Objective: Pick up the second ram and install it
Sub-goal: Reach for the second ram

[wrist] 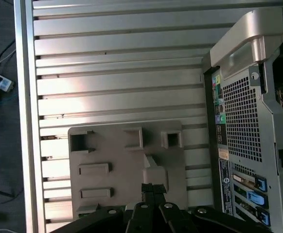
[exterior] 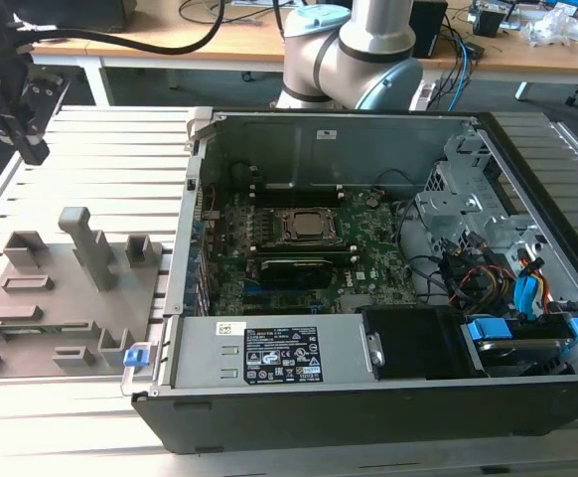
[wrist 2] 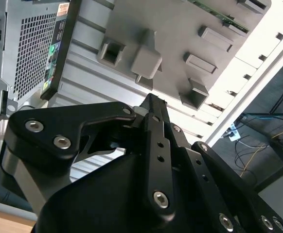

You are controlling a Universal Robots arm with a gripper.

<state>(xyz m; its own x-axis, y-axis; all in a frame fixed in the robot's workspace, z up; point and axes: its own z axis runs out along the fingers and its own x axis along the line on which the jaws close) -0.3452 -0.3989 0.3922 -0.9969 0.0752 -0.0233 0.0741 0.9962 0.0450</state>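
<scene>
Hand (exterior: 29,147) (wrist 2: 153,102) (wrist: 152,187): black, fingertips pressed together, pinching nothing; hangs above the tray, clear of it, and in both wrist views points toward the tray's tall block.
Ram (wrist 2: 224,15): thin green stick, seen in the second wrist view running along the tray, past the tray's two flat slots from the tall block; well apart from the hand.
Tray (exterior: 61,298) (wrist 2: 180,34) (wrist: 127,170): grey, with pockets, slots and upright posts.
Tall block (exterior: 82,243) (wrist 2: 146,60) (wrist: 156,174): upright, near the tray's middle.
Computer (exterior: 368,417) (wrist 2: 29,48) (wrist: 243,121): side open, just beside the tray, on the exterior view's right of it.
Table (exterior: 120,149) (wrist: 117,58): slotted metal, under the tray.
</scene>
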